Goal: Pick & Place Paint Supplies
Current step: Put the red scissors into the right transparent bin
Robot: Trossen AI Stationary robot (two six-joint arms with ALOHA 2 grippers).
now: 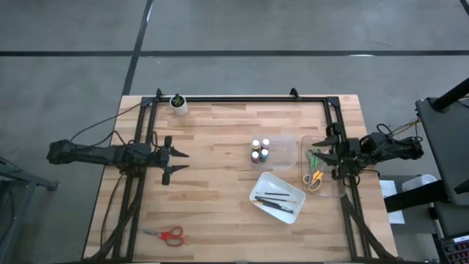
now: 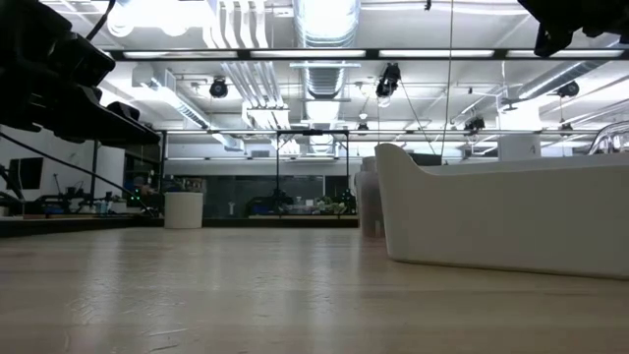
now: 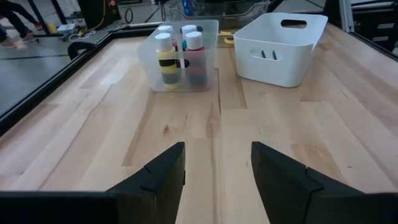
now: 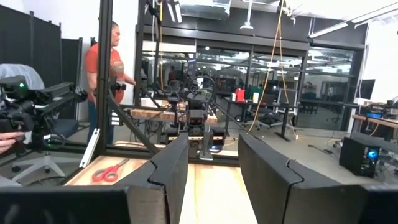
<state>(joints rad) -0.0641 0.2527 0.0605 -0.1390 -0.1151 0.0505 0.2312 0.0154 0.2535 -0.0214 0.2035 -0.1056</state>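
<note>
Paint supplies sit sorted across a wooden table (image 1: 220,139) as two robot arms hover, fingers parted and holding nothing.

The left gripper (image 1: 180,162) hangs over the table's left side; the right gripper (image 1: 322,150) is at the right edge, above a clear bin (image 1: 302,150) holding green scissors (image 1: 312,158) and yellow scissors (image 1: 316,178). Paint bottles (image 3: 177,53) stand in a clear container (image 3: 211,37) at centre, brushes (image 1: 277,199) lie in the white tray (image 1: 256,192), and red scissors (image 1: 167,235) lie near the front left corner. A white cup (image 1: 179,105) stands at the far edge. No label is legible.
</note>
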